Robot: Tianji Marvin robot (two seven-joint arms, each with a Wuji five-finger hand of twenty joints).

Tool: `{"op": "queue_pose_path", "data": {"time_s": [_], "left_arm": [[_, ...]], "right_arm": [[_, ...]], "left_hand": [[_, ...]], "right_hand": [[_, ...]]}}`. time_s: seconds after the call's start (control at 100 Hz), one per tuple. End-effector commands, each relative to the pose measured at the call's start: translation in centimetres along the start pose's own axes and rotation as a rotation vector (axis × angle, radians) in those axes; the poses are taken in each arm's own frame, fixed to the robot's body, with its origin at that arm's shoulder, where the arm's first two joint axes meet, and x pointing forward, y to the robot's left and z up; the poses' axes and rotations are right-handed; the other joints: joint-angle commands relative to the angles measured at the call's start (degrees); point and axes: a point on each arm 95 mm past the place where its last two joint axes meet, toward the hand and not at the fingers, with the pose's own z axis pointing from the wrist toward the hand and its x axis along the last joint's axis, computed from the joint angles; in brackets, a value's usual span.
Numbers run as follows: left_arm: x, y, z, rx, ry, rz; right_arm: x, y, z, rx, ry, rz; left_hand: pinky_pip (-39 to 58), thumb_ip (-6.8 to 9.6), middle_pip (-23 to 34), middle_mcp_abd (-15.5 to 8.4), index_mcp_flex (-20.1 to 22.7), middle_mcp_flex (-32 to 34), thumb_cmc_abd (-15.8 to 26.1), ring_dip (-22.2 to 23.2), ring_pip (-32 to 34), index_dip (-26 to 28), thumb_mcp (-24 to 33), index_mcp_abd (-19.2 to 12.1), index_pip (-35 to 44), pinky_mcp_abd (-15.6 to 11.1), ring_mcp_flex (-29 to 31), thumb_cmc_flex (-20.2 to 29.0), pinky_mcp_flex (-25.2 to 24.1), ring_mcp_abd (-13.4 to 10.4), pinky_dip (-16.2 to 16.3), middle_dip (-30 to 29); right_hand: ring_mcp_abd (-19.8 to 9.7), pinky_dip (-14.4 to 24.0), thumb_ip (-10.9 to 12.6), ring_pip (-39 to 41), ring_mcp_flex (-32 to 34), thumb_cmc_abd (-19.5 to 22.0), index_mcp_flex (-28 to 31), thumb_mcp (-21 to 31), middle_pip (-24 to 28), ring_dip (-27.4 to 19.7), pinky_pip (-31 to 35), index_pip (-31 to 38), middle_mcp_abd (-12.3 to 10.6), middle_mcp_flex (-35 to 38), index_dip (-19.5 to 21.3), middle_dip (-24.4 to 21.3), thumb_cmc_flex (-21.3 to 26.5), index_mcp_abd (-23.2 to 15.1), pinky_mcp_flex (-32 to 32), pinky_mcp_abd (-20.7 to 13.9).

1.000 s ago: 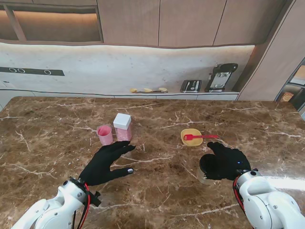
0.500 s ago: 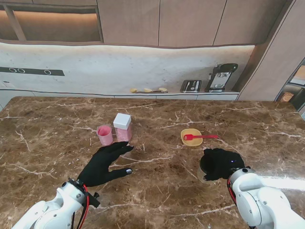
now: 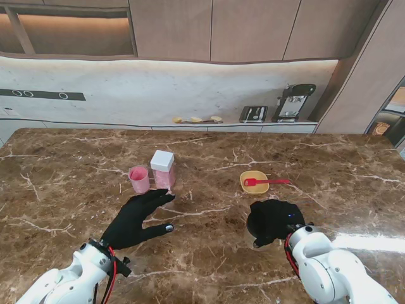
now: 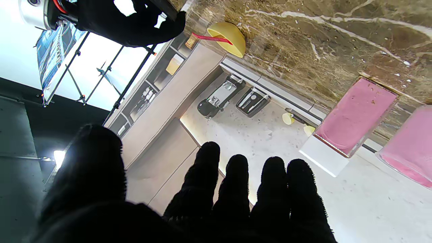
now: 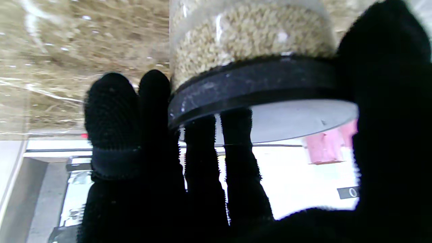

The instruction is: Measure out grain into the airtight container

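Right now your right robot hand (image 3: 273,220) is wrapped around the grain jar (image 5: 249,44), thumb on one side and fingers (image 5: 111,111) on the other at its black lid (image 5: 256,84), near you on the tabletop (image 3: 209,259). Your left robot hand (image 3: 136,218) hovers above the tabletop with fingers spread, holding nothing, just short of the pink airtight container (image 3: 162,169) with its white lid and the pink cup (image 3: 139,179) beside it. Farther out, you see a yellow bowl (image 3: 254,182) carrying a red spoon (image 3: 266,182).
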Motion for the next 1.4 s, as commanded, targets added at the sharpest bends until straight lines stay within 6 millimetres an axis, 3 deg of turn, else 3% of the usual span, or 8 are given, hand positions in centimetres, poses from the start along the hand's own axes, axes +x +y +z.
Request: {"op": "queue_pose_path", "data": {"time_s": [0.0, 0.62, 0.77, 0.97, 1.03, 1.18, 1.34, 1.39], "left_arm": [[-0.2, 0.4, -0.3, -0.008, -0.01, -0.003], [-1.1, 1.4, -0.4, -0.062, -0.066, -0.028], [-1.1, 1.4, -0.5, -0.071, -0.077, -0.025], [-1.2, 1.5, -0.5, -0.087, -0.095, -0.024], [-1.3, 1.7, -0.5, -0.094, -0.104, -0.027], [-1.6, 2.2, -0.6, -0.126, -0.127, -0.063], [-1.9, 2.9, -0.7, -0.183, -0.142, -0.076], [-2.1, 3.0, -0.7, -0.209, -0.149, -0.07]], "right_arm": [[1.4, 0.4, 0.4, 0.011, 0.036, 0.015], [9.7, 0.9, 4.9, -0.026, 0.219, -0.033], [10.6, 0.4, 5.5, -0.029, 0.241, -0.069], [11.3, 0.1, 5.4, 0.01, 0.245, -0.084], [11.3, 0.2, 5.3, 0.011, 0.248, -0.084], [11.4, 0.4, 5.0, 0.028, 0.266, -0.093], [11.6, 0.5, 4.6, 0.042, 0.289, -0.098], [11.7, 0.5, 4.5, 0.04, 0.293, -0.102]], "left_hand": [[0.5, 0.56, 0.0, 0.1, 0.7, 0.4, 1.9, 0.4, 0.5, 0.1, -0.4, -1.1, 0.1, -0.9, 1.3, 1.0, -0.7, -1.3, 0.1, -0.1], [0.7, 0.45, 0.2, 0.0, 0.8, 0.4, 1.8, 0.5, 0.7, 0.1, -0.3, -0.9, 0.2, -1.0, 1.3, 1.4, -0.6, -1.1, 0.2, -0.1], [0.7, 0.44, 0.2, 0.0, 0.8, 0.4, 1.7, 0.5, 0.7, 0.1, -0.3, -0.8, 0.2, -1.1, 1.2, 1.4, -0.6, -1.3, 0.2, -0.1], [0.6, 0.46, 0.3, -0.2, 0.6, 0.3, 1.2, 0.5, 0.7, 0.0, -0.3, -0.4, 0.1, -1.1, 1.3, 1.6, -0.7, -1.4, 0.1, 0.0], [0.6, 0.53, 0.3, -0.4, 0.3, 0.2, 0.7, 0.5, 0.6, 0.0, -0.2, -0.3, -0.1, -1.1, 1.2, 1.8, -0.8, -1.6, 0.1, 0.0], [0.2, 0.64, 0.3, -0.8, -1.5, -1.4, -2.8, 0.2, 0.1, -0.5, 0.1, 0.4, -0.9, -1.9, 0.2, 3.4, -1.3, -2.3, 0.0, -0.1], [-0.1, 0.88, 0.8, -0.6, -3.2, -3.2, -7.7, 0.2, 0.1, -0.7, 1.0, 1.1, -1.0, -2.3, -1.0, 4.9, -1.8, -2.4, -0.2, 0.0], [-1.1, 0.73, 1.2, -0.4, -4.4, -4.1, -10.4, 0.1, 0.2, -1.1, 6.7, 1.5, -0.3, -2.4, -1.7, 2.6, -1.8, -2.2, -0.8, -0.3]], "right_hand": [[-9.9, -1.3, -1.1, 6.8, 6.3, 9.8, 6.0, 18.6, 9.9, 1.6, 2.5, 12.1, -6.7, 9.8, 1.9, 5.5, 13.3, -5.3, 2.1, -7.2], [-10.8, -0.8, -0.1, 7.5, 4.8, 10.4, 5.1, 18.4, 10.4, 1.5, 2.0, 10.8, -7.1, 7.4, 1.2, 5.1, 8.6, -4.8, 0.8, -7.4], [-11.0, 1.2, 5.2, 8.1, 3.0, 10.5, 4.2, 19.9, 10.8, 1.3, 1.4, 8.4, -7.3, 5.3, 3.0, -0.7, 5.3, -4.4, -0.7, -7.9], [-10.0, 4.1, 4.8, 1.1, -6.3, 10.7, -2.4, 14.8, 4.6, -1.6, -4.3, 0.6, -6.6, -2.8, -0.5, -8.0, -4.1, -1.6, -9.9, -5.6], [-9.6, 4.5, 5.3, -3.9, -9.7, 16.5, -4.0, 9.6, 2.9, -4.2, -9.1, -1.1, -6.7, -5.1, -1.1, -9.6, -9.8, -1.1, -15.3, -4.8], [-9.5, 7.9, 9.3, -9.8, -15.2, 25.1, -6.4, -7.4, 0.4, -7.1, -17.8, -5.4, -6.5, -7.9, -2.7, -10.7, -10.6, 0.4, -25.5, -3.3], [-9.2, 9.4, 10.1, -14.5, -18.0, 20.5, -7.7, -2.2, -2.5, -10.0, -22.0, -7.4, -6.4, -9.6, -4.0, -12.5, -15.0, 1.0, -30.1, -2.8], [-9.1, 9.5, 10.1, -15.5, -18.6, 20.4, -8.1, -1.9, -3.3, -10.6, -23.0, -7.8, -6.3, -9.9, -4.3, -13.1, -15.2, 1.2, -31.0, -2.9]]}}
